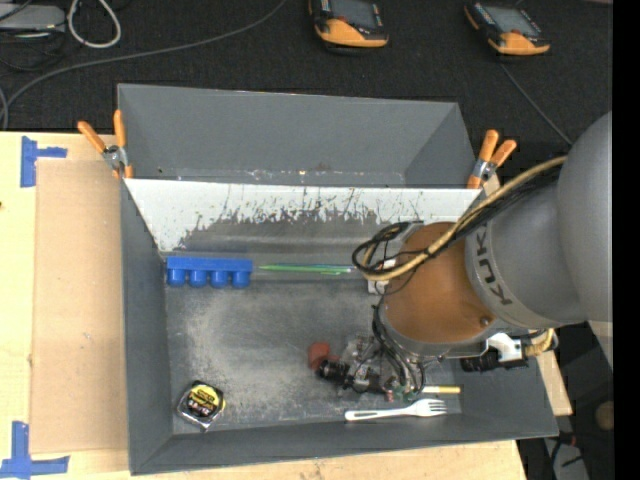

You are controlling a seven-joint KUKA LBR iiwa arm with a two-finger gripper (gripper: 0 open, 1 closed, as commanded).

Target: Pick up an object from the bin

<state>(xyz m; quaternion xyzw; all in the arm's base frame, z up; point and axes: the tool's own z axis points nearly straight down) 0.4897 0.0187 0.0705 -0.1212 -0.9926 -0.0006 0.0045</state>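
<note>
You have a small red piece (318, 352) on the bin (290, 136) floor, toward the near right, with a dark bit touching its lower right side. The hand (373, 373) is down at the floor just right of that piece, so close that the dark parts run together and you cannot tell whether they touch. You also cannot tell whether the hand is released or clenched, or whether anything sits in it, since the wrist's orange cover (430, 293) and the cables (385, 248) hide most of it from above.

Just in front of the hand, a white fork (395, 410) lies flat along the near wall, tines pointing right. A thin yellow stick (445, 390) lies just above the tines, partly under the arm (550, 238).

Look further out and you find the rest well apart from the hand. A yellow-and-black tape measure (201, 402) sits in the near left corner. A blue block (209, 272) with four knobs lies at the far left of the floor, and a green rod (300, 267) runs from its right end toward the cover.
</note>
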